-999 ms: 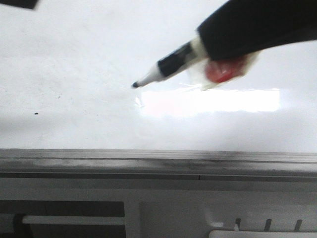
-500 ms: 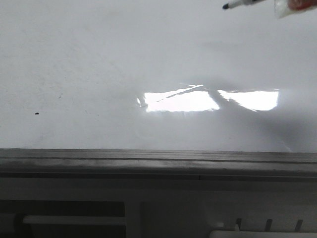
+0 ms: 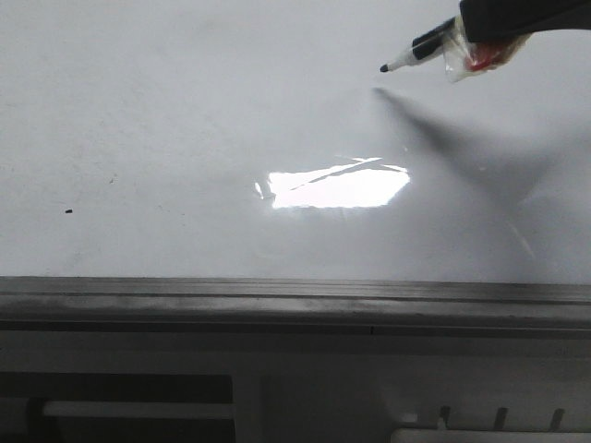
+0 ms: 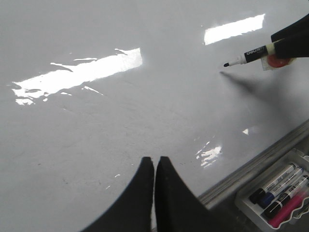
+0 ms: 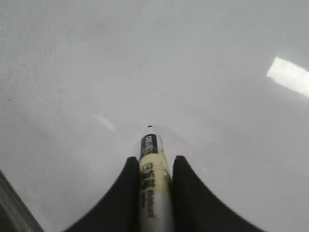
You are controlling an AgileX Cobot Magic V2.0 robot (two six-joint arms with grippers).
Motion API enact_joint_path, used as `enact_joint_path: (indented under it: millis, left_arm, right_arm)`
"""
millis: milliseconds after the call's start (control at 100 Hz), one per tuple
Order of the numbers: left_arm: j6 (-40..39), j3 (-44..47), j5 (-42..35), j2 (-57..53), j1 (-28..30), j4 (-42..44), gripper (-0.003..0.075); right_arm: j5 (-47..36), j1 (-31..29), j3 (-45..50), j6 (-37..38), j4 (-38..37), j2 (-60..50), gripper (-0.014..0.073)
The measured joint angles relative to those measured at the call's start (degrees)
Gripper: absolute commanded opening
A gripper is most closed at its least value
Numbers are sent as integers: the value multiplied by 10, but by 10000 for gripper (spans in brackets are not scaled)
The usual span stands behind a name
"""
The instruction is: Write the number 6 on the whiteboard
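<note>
My right claw (image 5: pixel 153 166) grips the marker (image 3: pixel 412 53), tip just above the bare whiteboard (image 3: pixel 185 111) at two o'clock, no 6 drawn yet, while my left claw (image 4: pixel 154 169) is closed, empty.

A small black dot (image 3: pixel 68 211) sits on the white surface, far to the left of the light glare. In the left wrist view, a white tray (image 4: pixel 289 157) just past the grey edge rail holds 3 dark-capped markers (image 4: pixel 271 183) and 1 pink marker (image 4: pixel 286 210) lying side by side.
</note>
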Motion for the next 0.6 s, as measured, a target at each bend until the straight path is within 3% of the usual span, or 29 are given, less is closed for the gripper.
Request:
enact_joint_path:
  millis: [350,600]
  left_arm:
    - [0,0,0,0,0,-6,-19]
    - [0,0,0,0,0,-6,-19]
  right_arm:
    - [-4,0,-8,0,6,42,-60]
    - [112,0,-9,2,8,49,-59]
